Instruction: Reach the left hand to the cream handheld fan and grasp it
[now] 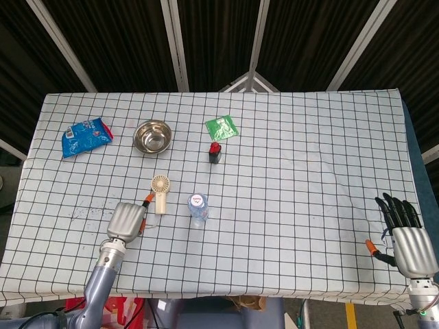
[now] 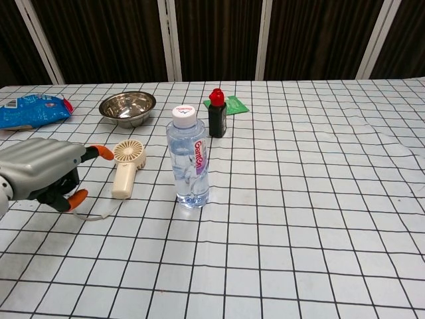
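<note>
Cream fan [image 2: 126, 169]: light, rigid plastic, lies flat | take its handle | your left hand [image 2: 41, 174] holds nothing, fingers apart, just beside it

Left robot hand [image 1: 125, 221] low, fingers apart, right robot hand [image 1: 406, 233] open

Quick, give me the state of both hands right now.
Left hand: holds nothing, fingers apart, just short of the fan.
Right hand: open, fingers spread, holding nothing.
</note>
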